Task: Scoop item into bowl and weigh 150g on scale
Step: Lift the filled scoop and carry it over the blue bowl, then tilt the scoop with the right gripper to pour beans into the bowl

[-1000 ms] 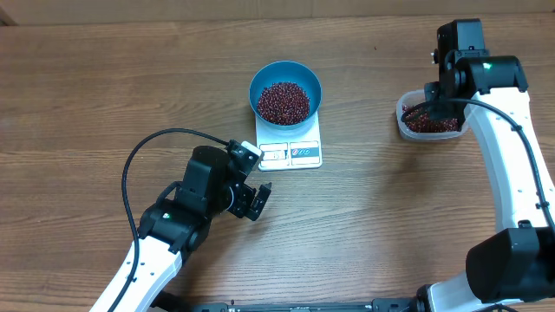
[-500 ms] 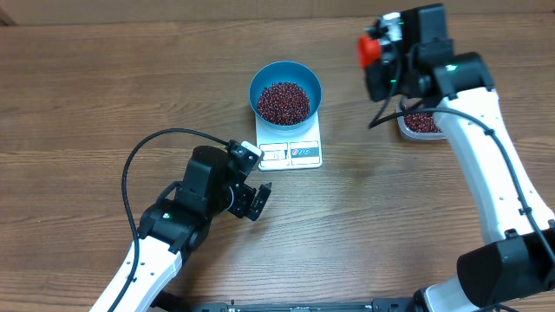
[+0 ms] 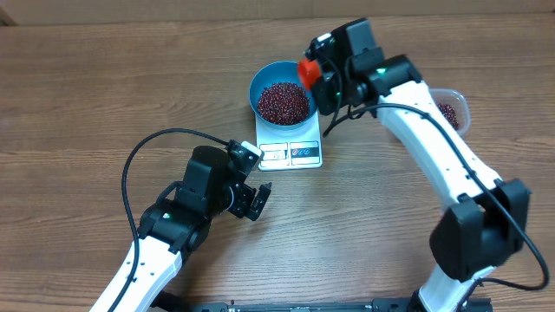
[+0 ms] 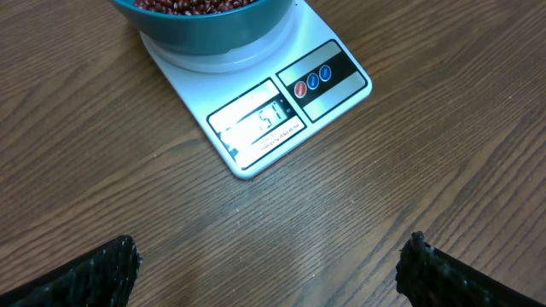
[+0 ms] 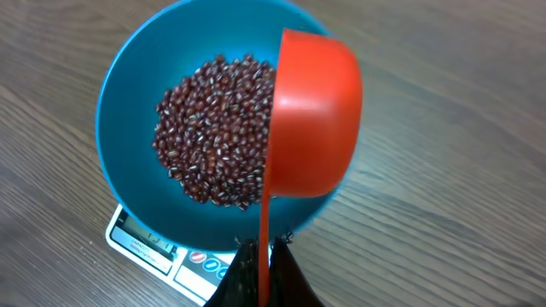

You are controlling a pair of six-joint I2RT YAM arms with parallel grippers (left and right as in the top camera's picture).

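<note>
The blue bowl point(image 3: 252, 94) stands on the white scale point(image 3: 290, 153) and holds a heap of dark red-brown beans point(image 3: 282, 102). My right gripper point(image 3: 328, 84) is shut on the thin handle of a red scoop point(image 3: 308, 71). In the right wrist view the scoop point(image 5: 311, 119) hangs over the right half of the bowl point(image 5: 119, 102), turned on its side with its mouth toward the beans point(image 5: 213, 128); what it holds is hidden. My left gripper point(image 3: 257, 201) stands open over bare table just in front of the scale point(image 4: 256, 128), its fingertips point(image 4: 94, 273) far apart.
A clear plastic tub point(image 3: 453, 111) with more beans sits at the right, partly hidden behind my right arm. The scale's display and buttons face the front edge of the table. The left arm's black cable loops over the table at the front left.
My right arm has swung left from the clear tub to the bowl, carrying the red scoop. The left arm has not moved.
</note>
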